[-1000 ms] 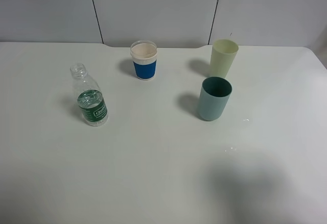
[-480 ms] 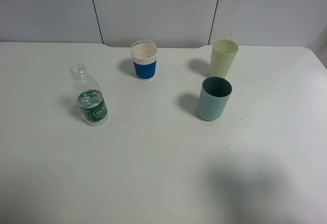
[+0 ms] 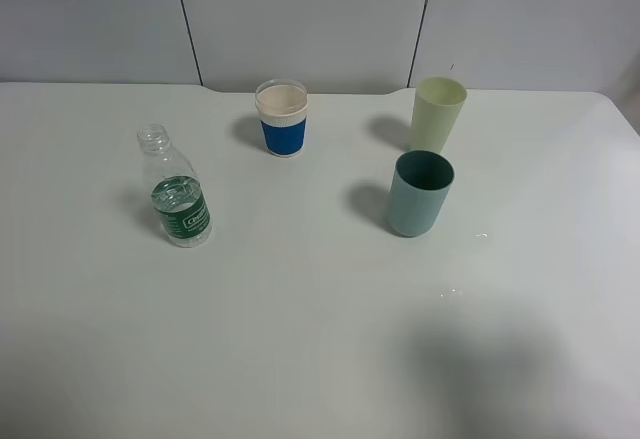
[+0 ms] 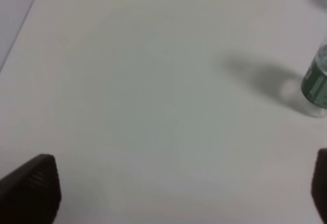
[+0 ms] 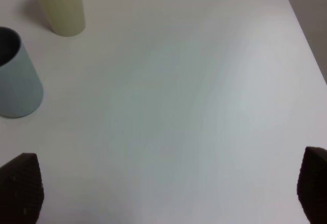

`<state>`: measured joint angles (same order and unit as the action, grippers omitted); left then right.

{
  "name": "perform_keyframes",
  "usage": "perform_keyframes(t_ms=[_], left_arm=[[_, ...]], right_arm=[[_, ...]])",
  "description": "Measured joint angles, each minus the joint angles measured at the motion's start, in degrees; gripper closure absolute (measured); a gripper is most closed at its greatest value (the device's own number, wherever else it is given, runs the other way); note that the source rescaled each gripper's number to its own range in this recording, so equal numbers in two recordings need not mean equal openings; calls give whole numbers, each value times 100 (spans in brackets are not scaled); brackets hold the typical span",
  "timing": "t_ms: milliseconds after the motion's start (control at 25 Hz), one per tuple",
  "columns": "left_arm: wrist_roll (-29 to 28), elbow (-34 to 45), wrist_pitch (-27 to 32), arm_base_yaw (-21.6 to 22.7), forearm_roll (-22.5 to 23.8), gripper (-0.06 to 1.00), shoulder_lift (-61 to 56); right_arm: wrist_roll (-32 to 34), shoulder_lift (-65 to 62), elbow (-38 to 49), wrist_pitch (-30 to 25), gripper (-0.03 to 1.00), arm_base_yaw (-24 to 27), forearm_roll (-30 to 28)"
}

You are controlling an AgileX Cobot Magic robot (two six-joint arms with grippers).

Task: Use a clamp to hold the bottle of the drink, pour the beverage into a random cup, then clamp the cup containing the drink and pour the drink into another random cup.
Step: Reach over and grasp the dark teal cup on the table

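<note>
You're seeing the bottle (image 3: 176,194) standing upright at left, blue-sleeved cup (image 3: 282,119) sitting back centre, pale yellow cup (image 3: 438,114) standing just behind teal cup (image 3: 419,194) at right.

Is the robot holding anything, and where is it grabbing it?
Nothing. The left gripper and right gripper are open and empty; the bottle stands untouched.

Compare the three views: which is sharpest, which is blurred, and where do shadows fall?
Exterior high view: sharp, evenly lit; the bottle and teal cup throw soft shadows to the picture's left, and a broad dim shadow lies on the table at lower right. Left wrist view: blurred, bottle label unreadable. Right wrist view: slightly soft, cup edges clear.
</note>
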<state>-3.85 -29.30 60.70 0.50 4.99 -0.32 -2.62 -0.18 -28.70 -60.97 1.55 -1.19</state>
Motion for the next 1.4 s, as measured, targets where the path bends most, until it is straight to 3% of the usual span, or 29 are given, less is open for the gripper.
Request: perform_keyframes(t_ms=[680,880,1200,1240,1400], left_arm=[[0,0,0,0,0,-6,0],[0,0,0,0,0,-6,0],[2,0,0,0,0,-6,0],[2,0,0,0,0,-6,0],[2,0,0,0,0,-6,0]], right_arm=[[6,0,0,0,-3,-42,-99],[41,961,-64,87,-3,-42,-325],[-46,2522,-458,874,-3,-42,-278],[-150,3102,-589,1234,-3,-42,-278],[-267,3560,-664,1647,-3,-42,-294]])
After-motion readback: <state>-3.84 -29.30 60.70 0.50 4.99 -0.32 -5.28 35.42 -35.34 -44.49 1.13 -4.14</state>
